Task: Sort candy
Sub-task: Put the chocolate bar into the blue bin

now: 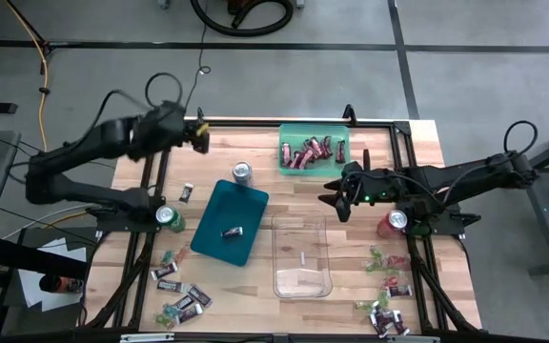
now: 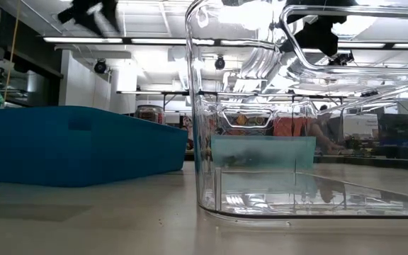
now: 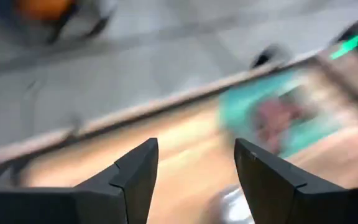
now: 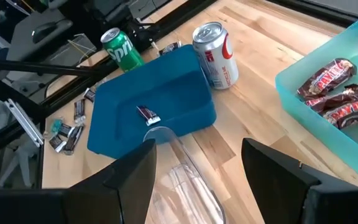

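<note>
Loose candy [image 1: 181, 291]: lying in two heaps on the near table corners, left and right [image 1: 386, 314].
Clear bin [image 1: 303, 257]: standing near the front middle, holding no candy.
Blue tray [image 1: 231, 221]: sitting just left of the clear bin, carrying one dark bar [image 1: 233, 232].
Right gripper [image 1: 341, 200]: hovering between clear bin and green tray, fingers standing apart, gripping nothing.
Green tray [image 1: 314, 147]: sitting at the far edge, holding red bars [image 1: 305, 152].
Left gripper [image 1: 201, 133]: hanging over the far left edge, fingers apart, carrying nothing.
</note>
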